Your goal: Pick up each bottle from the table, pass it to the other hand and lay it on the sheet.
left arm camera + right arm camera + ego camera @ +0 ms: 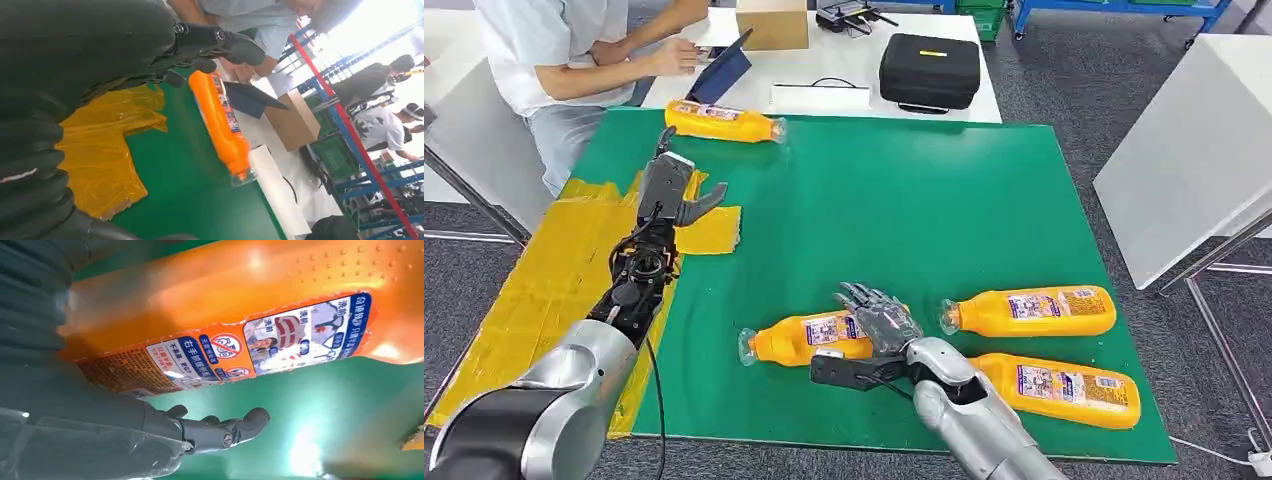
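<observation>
The right hand (879,318) rests on an orange plastic bottle (809,337) lying on the green worktop (904,210), fingers spread wide. The left hand (669,190), fingers apart, holds nothing.

Bottle label (225,350): showing Chinese print, with "右手" and "洗" legible, the rest too small to be sure of.
Label sign: a red crossed-out circle is sitting beside that print.
Other bottles' labels (1044,305): too blurred to read.
</observation>
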`<state>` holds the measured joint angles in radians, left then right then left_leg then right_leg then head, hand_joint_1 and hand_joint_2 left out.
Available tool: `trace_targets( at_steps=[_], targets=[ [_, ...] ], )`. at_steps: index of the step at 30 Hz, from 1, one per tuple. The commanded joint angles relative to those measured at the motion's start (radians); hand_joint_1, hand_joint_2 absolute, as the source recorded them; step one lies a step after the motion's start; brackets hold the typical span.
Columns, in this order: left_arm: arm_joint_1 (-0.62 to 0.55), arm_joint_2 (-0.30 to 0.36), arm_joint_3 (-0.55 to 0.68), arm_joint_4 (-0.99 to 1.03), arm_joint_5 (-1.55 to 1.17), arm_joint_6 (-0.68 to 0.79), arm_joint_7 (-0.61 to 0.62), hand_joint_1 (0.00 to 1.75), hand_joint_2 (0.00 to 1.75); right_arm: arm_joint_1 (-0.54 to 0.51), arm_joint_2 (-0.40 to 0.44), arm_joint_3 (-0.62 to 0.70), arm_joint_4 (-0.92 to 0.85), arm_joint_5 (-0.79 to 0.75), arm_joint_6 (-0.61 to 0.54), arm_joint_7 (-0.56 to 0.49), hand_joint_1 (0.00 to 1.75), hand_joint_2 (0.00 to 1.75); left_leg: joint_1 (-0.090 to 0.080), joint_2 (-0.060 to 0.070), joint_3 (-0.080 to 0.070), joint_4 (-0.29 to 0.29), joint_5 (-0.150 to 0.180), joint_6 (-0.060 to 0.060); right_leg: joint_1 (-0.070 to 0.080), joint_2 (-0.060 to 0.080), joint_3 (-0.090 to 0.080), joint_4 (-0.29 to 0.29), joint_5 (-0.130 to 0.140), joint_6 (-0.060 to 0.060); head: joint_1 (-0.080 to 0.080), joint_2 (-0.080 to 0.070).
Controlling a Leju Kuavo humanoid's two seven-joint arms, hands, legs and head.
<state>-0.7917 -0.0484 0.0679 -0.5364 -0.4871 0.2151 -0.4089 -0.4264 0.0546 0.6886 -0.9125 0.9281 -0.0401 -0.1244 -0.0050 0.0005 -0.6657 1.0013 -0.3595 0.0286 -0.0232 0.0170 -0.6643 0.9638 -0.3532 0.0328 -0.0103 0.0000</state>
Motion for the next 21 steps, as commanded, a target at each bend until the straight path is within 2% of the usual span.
trace_targets(
  at_steps=[1, 11, 14, 16, 21],
  targets=[
    [-0.029, -0.004, -0.017, 0.066, 0.018, -0.029, -0.019, 0.0, 1.75, 0.025, -0.009, -0.026, 0.078, 0.028, -0.069, 0.059, 1.75, 1.75, 0.001, -0.003, 0.005, 0.0, -0.002, -0.002, 0.002, -0.004, 0.006, -0.001, -0.002, -0.003, 0.0, 0.0],
    [0.034, -0.02, -0.062, -0.125, 0.074, -0.118, -0.015, 0.0, 1.75, 0.05, 0.002, -0.128, -0.038, 0.025, -0.116, 0.093, 1.75, 1.75, 0.001, -0.003, 0.003, 0.0, -0.002, -0.002, 0.001, -0.004, 0.004, 0.0, -0.002, -0.001, 0.0, 0.0],
    [0.093, -0.033, -0.097, -0.262, 0.072, -0.058, 0.001, 0.0, 1.75, 0.069, 0.033, -0.184, -0.061, 0.034, -0.221, 0.087, 1.75, 1.75, 0.001, -0.003, 0.004, 0.001, -0.003, -0.002, 0.001, -0.004, 0.005, 0.001, -0.003, -0.001, 0.0, 0.0],
    [0.137, -0.035, -0.13, -0.368, 0.08, -0.063, 0.013, 0.0, 1.75, 0.081, 0.054, -0.24, -0.093, -0.013, -0.292, 0.045, 1.75, 1.75, 0.001, -0.003, 0.003, 0.001, -0.004, -0.002, 0.001, -0.003, 0.004, 0.001, -0.003, -0.001, 0.0, 0.0],
    [0.203, -0.045, -0.235, -0.558, 0.093, -0.084, 0.049, 0.0, 1.75, 0.109, 0.082, -0.394, -0.136, -0.259, -0.447, -0.153, 1.75, 1.75, 0.0, -0.002, -0.004, 0.001, -0.002, -0.001, 0.001, -0.003, -0.003, 0.001, -0.001, 0.0, 0.0, 0.0]
  ],
)
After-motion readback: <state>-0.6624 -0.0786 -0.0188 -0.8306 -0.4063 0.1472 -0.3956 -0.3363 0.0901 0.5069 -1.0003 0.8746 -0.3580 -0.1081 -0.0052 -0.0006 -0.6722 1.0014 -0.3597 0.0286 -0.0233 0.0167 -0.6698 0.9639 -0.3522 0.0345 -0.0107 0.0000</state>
